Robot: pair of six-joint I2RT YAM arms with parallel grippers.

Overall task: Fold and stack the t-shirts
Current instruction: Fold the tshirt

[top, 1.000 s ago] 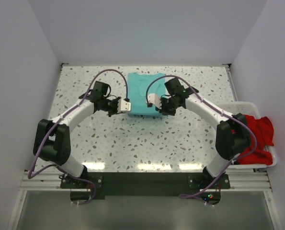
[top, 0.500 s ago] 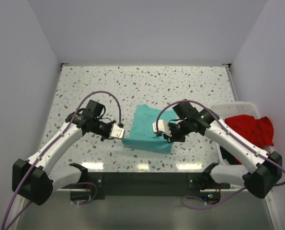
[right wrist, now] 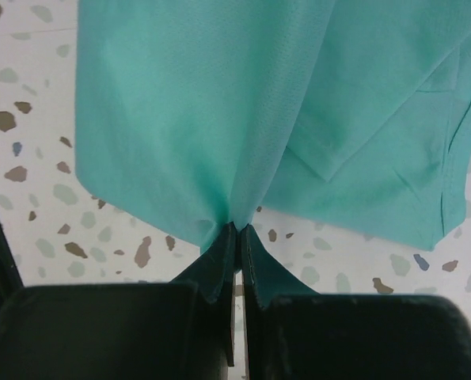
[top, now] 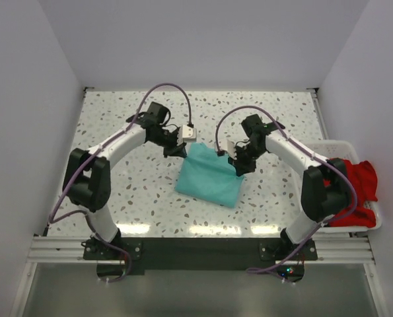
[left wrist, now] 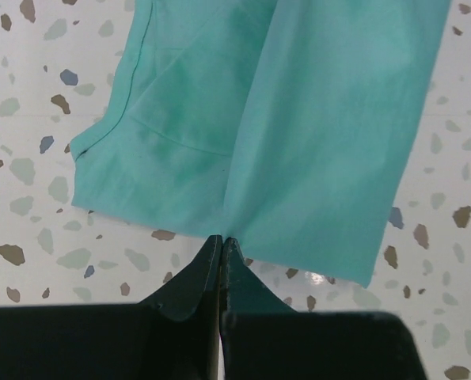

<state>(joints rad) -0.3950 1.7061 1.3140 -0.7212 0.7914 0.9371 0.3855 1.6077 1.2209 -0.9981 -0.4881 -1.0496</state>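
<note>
The teal-green t-shirt (top: 209, 177) hangs folded above the middle of the speckled table, held up partway along its left and right edges. My left gripper (top: 181, 150) is shut on its left edge, partway along; in the left wrist view the cloth (left wrist: 298, 119) runs away from the closed gripper (left wrist: 222, 241). My right gripper (top: 238, 162) is shut on its right edge, partway along; in the right wrist view the cloth (right wrist: 219, 103) bunches at the closed gripper (right wrist: 239, 229). The red t-shirt (top: 351, 188) lies crumpled in the basket at the right.
A white slatted basket (top: 315, 146) stands at the table's right edge beside the right arm. Grey walls close in the table on the left, right and far sides. Purple cables arch above both arms.
Both grippers have carried the teal-green t-shirt from the far middle toward the near edge, then back to the middle, still holding it. The shirt now hangs lifted across its middle.
</note>
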